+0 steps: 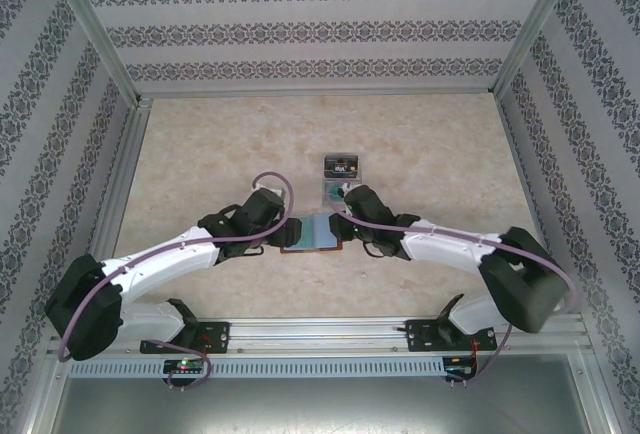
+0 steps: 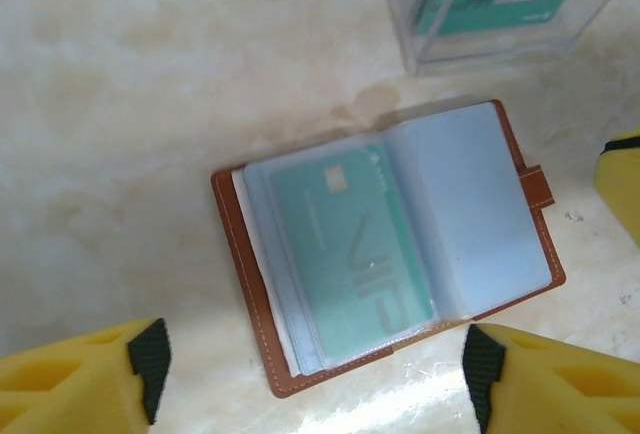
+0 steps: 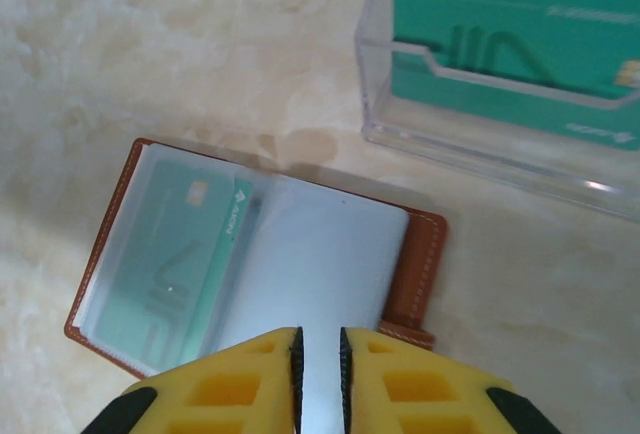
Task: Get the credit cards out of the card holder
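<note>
The card holder (image 1: 310, 231) lies open and flat on the table between the two grippers, brown leather with blue-grey plastic sleeves (image 2: 470, 214) (image 3: 310, 264). A green credit card (image 2: 355, 249) (image 3: 160, 264) sits inside its left sleeve. My left gripper (image 1: 283, 232) (image 2: 315, 374) is open, its fingers spread narrower than the holder's near edge and holding nothing. My right gripper (image 1: 343, 231) (image 3: 319, 354) hovers over the right sleeve with its pads almost together, leaving a thin slit. Those pads are not pinching the sleeve.
A clear plastic card stand (image 1: 338, 179) (image 2: 500, 14) (image 3: 500, 64) with green cards in it stands just beyond the holder. Patterned walls and metal frame rails enclose the marble-look table (image 1: 200, 154) on all sides.
</note>
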Robot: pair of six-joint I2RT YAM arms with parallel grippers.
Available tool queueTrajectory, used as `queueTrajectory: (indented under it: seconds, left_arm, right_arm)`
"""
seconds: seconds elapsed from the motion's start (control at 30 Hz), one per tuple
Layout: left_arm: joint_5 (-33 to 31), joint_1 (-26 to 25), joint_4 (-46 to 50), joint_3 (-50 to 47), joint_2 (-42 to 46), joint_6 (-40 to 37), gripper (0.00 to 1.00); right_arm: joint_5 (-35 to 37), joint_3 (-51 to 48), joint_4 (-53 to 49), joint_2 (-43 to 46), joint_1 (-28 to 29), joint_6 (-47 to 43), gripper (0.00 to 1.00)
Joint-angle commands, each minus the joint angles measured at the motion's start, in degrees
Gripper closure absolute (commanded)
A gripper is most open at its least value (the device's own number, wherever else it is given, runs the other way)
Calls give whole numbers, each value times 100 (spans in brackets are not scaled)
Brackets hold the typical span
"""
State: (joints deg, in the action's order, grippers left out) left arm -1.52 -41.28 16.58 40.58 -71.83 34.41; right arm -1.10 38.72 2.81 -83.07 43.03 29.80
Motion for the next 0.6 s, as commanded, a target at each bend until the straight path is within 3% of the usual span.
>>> queueTrajectory:
  seconds: [0.0, 0.3, 0.57]
  left_arm:
    - [1077, 344, -1130, -445, 30, 1018, 26]
    - [1696, 521, -1924, -682, -403, 1354, 36]
    - [1819, 592, -2090, -612, -994, 1430, 41]
  right_arm:
    - [-182, 311, 5, -382, 48, -43, 80]
    - [-1, 357, -130, -856, 59, 85, 88]
    - [112, 292, -239, -861, 66, 125, 88]
